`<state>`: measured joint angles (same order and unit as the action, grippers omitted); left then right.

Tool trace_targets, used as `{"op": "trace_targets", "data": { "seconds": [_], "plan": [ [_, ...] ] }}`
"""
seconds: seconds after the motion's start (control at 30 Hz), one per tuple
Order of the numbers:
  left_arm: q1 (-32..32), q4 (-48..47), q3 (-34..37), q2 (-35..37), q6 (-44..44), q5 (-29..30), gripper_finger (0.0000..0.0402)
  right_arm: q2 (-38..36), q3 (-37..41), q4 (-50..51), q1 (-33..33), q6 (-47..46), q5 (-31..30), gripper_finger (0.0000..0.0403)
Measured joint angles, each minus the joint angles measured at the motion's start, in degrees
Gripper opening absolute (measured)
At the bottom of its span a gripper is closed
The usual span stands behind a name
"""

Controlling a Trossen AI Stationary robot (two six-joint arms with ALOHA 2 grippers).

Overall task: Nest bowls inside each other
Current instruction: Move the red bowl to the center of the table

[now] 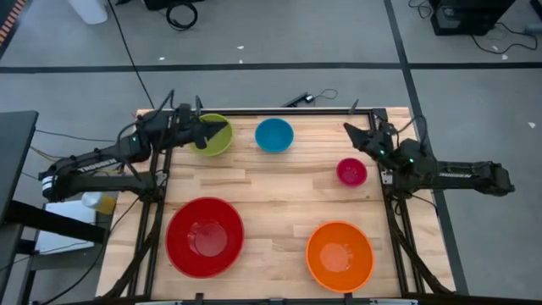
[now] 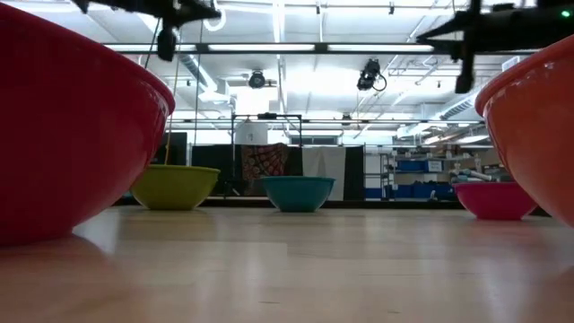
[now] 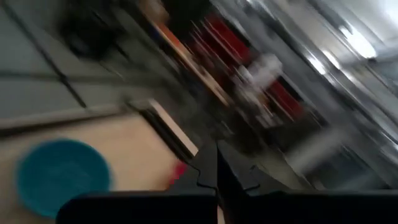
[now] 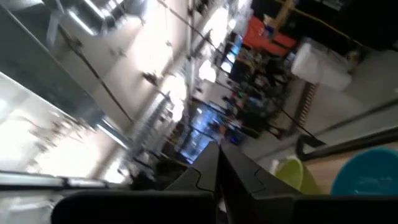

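Hovering above the yellow-green bowl [image 1: 212, 135], the left gripper [image 1: 222, 129] keeps its jaws pressed together on nothing. The right gripper [image 1: 349, 130] has its jaws shut too, with the magenta bowl [image 1: 351, 172] near below it. Between both jaws stands the blue bowl [image 1: 274, 135]. The red bowl [image 1: 204, 237] and orange bowl [image 1: 340, 255] sit well apart on the tabletop [image 1: 271, 195].

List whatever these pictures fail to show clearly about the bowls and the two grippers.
- Yellow-green bowl: in the high view, the left gripper covers part of its inside.
- Red bowl and orange bowl: in the low view, both are cut off by the picture's edges.
- Blue bowl: blurred in the left wrist view.
- Magenta bowl: seen too much from the side in the low view to see inside.
- Right gripper: its fingertips are too small to make out in the high view.
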<state>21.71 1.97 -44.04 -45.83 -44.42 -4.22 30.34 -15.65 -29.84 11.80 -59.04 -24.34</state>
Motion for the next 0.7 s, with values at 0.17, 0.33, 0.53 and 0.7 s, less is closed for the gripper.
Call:
{"op": "trace_targets", "data": {
  "seconds": [0.17,0.33,0.53,0.7],
  "plan": [
    [0.9,-1.34,-4.78,-1.94,-0.01,-13.9,0.0002,10.36,-6.75,1.2,1.29,-0.65,2.67,0.002],
    [0.85,-0.85,-6.84,-2.02,1.29,-13.68,0.0002,19.86,-10.87,-2.37,1.13,-1.1,3.48,0.002],
    [2.19,-4.99,-7.06,-2.05,0.55,-13.22,0.0002,29.43,-15.22,-6.22,-2.92,-4.49,9.8,0.002],
    [1.87,-7.17,-7.06,-2.13,2.19,-14.49,0.0002,36.61,-19.62,-7.96,-7.26,-3.14,10.86,0.002]
  ]
}}
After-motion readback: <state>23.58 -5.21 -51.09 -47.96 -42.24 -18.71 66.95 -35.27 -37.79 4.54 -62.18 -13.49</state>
